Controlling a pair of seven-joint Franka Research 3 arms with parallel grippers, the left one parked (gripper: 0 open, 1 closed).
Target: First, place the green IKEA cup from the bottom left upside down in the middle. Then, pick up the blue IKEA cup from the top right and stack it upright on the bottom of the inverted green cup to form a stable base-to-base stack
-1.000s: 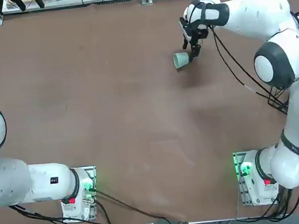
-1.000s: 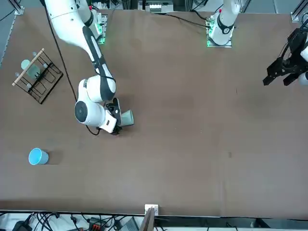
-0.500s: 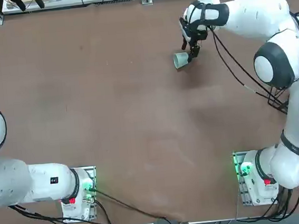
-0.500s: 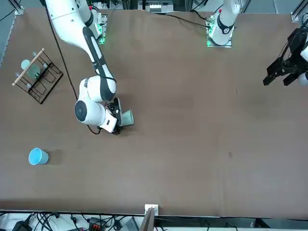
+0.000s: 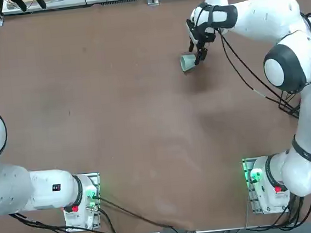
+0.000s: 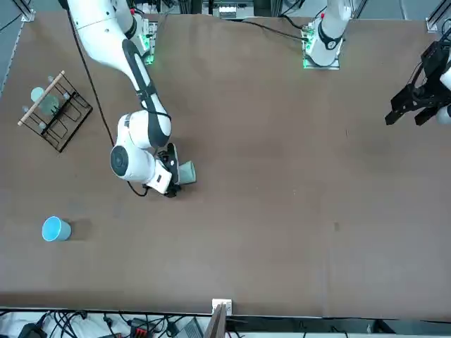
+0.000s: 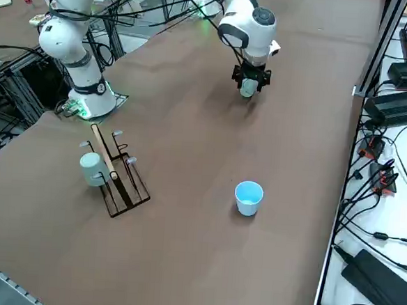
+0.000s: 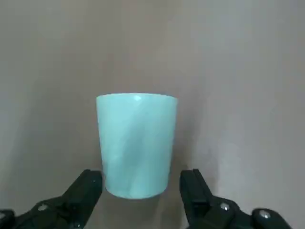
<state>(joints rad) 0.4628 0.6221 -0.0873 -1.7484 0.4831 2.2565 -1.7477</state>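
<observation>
Two black fingers (image 8: 83, 191) of the right claw (image 8: 140, 188) stand wide open, one on each side of the green cup (image 8: 137, 143), and they hold nothing. A gap shows on both sides, so they do not seem to touch it. In the wrist view the narrow end of the cup sits between the fingers and the wide end points away. From above, the claw (image 5: 199, 54) is at the far right part of the table (image 5: 118, 125), and the green cup (image 5: 188, 62) looks to be lying on its side there with its mouth facing away from the claw. This seems to be the first step: getting hold of the green cup so it can go upside down in the middle. Next the fingers need to shut on the cup, and the wrist must then turn it so the mouth faces down. Only the front and side views show the blue cup (image 6: 56, 229) (the top view misses it). It stands upright with its mouth up (image 7: 248, 197), well apart from the green one (image 7: 247, 88), and waits its turn. Those views also show a small wire rack (image 7: 114, 174) with another pale cup (image 7: 91, 167) on it.
</observation>
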